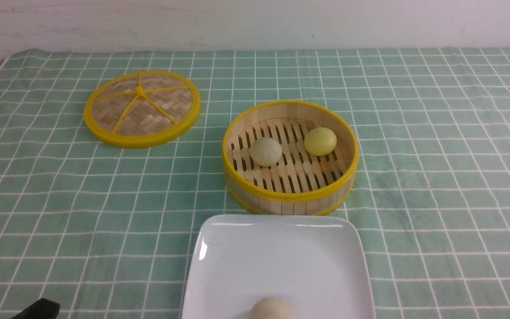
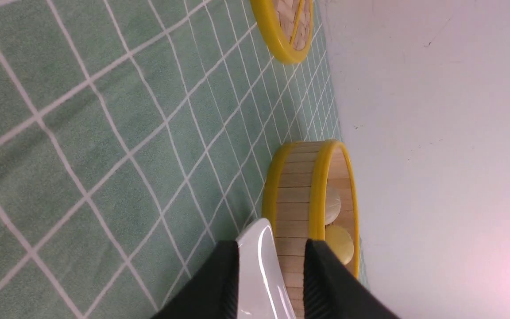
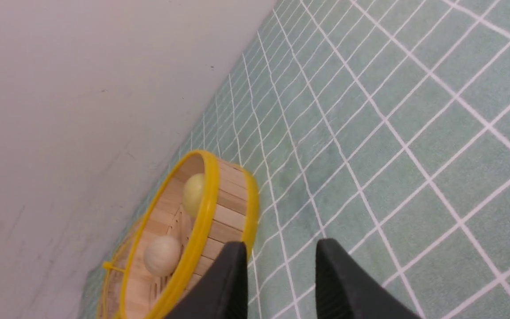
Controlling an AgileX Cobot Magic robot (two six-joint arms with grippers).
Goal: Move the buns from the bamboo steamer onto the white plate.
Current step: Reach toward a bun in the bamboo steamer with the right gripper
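Observation:
The bamboo steamer [image 1: 290,197] stands mid-table with both buns on its slotted floor: the pale greyish-green bun [image 1: 265,151] on the left, the bright yellow bun [image 1: 320,141] on the right. The white plate [image 1: 277,257] lies just in front of the steamer. My left gripper [image 2: 272,243] is open and empty, low over the cloth to the plate's left, facing the plate [image 2: 259,261] and the steamer [image 2: 297,195]. My right gripper [image 3: 281,243] is open and empty too, off to the right of the steamer [image 3: 228,208]. It is out of the front view.
A tan-beige ball [image 1: 270,309] rests on the plate's near edge. The flat woven yellow-rimmed disc [image 1: 142,108] lies at the back left. A dark bit of my left arm [image 1: 38,309] shows at the bottom left corner. Green checked cloth covers the table; a white wall stands behind.

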